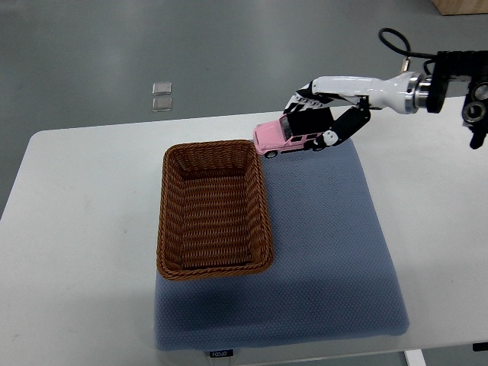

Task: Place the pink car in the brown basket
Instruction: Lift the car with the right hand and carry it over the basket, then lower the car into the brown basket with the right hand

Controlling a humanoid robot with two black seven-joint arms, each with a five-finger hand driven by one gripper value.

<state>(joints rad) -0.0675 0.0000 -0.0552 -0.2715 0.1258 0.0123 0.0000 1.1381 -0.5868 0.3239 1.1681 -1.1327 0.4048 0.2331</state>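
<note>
The pink car [280, 137] is held clasped in the right robot hand [320, 122], transport step judged underway; carriage leftward over the brown basket [169, 229] is required next.

Probably a lab: plain white table [84, 229], grey floor [114, 53], blue mat [335, 252]
</note>
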